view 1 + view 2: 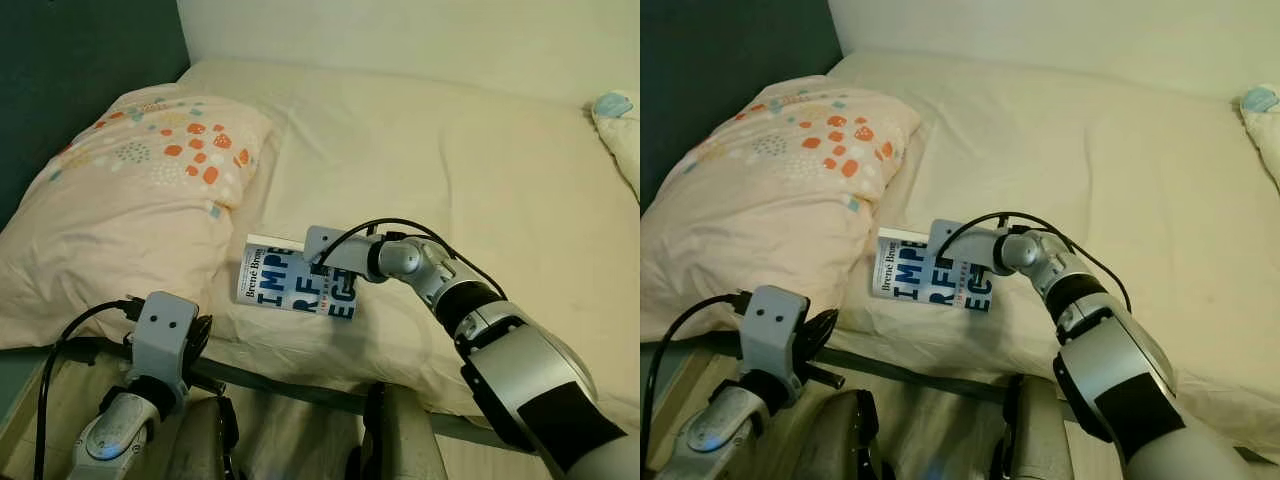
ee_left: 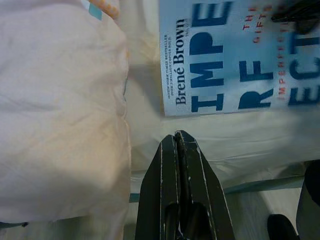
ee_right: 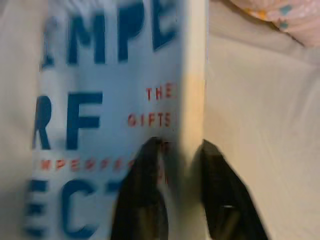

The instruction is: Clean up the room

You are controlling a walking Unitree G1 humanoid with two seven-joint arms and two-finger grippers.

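Bed (image 1: pixel 480 160) with pillow (image 1: pixel 130 200), book (image 1: pixel 290 280)

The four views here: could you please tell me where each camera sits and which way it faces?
Left and right eye views: on the head, looking down at the bed, pillow, both arms.
Left wrist view: along the shut left gripper toward the book.
Right wrist view: along the right gripper straddling the book's edge.
All views share the book.
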